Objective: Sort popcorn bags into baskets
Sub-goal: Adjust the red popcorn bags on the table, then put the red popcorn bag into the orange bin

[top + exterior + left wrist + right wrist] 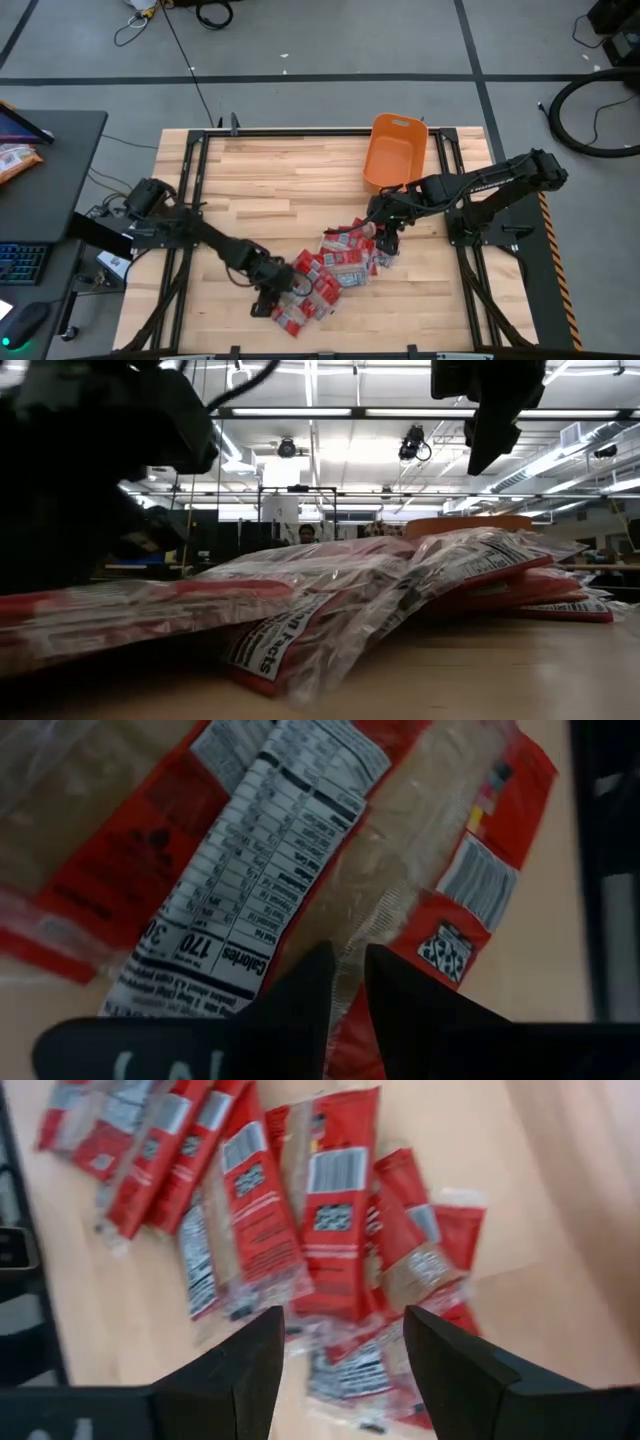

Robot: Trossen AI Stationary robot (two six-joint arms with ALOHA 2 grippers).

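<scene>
Popcorn bags [330, 268] heaped mid-bench, orange basket [393, 152] at far edge; left gripper [345, 982] fingers pinching a bag's clear seam, right gripper [343, 1342] wide above pile; pickup step, next lift and carry to basket.

- Red popcorn bags [330, 595] lie heaped across the middle of the frame, clear edges overlapping, on the wooden bench [480, 670].
- One bag's white label panel [268, 645] faces the camera, lower centre.
- The orange basket [470, 523] rim shows behind the heap, right of centre.
- A dark arm [80, 470] fills the upper left.
- Another gripper [492, 420] hangs at upper right, above the bags.
</scene>
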